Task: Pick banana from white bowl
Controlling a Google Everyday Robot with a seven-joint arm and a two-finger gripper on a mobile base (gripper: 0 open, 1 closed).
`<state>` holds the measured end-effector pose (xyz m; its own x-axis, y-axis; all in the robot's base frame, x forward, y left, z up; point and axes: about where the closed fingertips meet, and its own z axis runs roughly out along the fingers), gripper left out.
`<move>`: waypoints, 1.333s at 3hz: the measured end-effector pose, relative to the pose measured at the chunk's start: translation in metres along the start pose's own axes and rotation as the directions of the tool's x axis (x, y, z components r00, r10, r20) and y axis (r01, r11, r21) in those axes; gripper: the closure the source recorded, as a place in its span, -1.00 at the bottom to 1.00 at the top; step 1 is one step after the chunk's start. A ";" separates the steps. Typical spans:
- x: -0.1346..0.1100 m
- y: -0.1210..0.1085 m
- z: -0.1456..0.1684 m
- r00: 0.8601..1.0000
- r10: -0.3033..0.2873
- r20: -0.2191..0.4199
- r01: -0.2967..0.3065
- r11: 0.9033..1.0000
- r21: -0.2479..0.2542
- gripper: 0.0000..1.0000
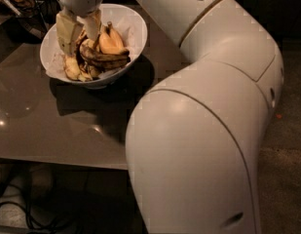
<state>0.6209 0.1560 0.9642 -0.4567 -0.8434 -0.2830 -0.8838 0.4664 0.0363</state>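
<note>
Camera view: gripper point(81, 42) vertical in white bowl point(136, 25), astride banana point(105, 60)

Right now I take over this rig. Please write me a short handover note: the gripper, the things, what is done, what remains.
Gripper: lowered into the left part of the white bowl, at the dark end of the banana.
Banana: lies in the bowl among plumper yellow bananas, not lifted.
Bowl: stands on the grey table.
Done: the reach into the bowl.
Left: finish closing the fingers, then lift the banana out.
</note>
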 end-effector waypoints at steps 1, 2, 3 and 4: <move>-0.002 -0.002 0.007 1.000 0.007 -0.013 -0.007 1.000 -0.003 -0.16; -0.002 -0.008 0.019 0.999 0.028 -0.025 -0.028 0.999 -0.020 -0.16; -0.001 -0.014 0.026 0.998 0.047 -0.034 -0.048 0.998 -0.029 -0.14; 0.003 -0.020 0.030 0.997 0.062 -0.037 -0.064 0.997 -0.040 -0.08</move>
<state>0.6407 0.1522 0.9340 -0.5144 -0.8219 -0.2446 -0.8562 0.5083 0.0925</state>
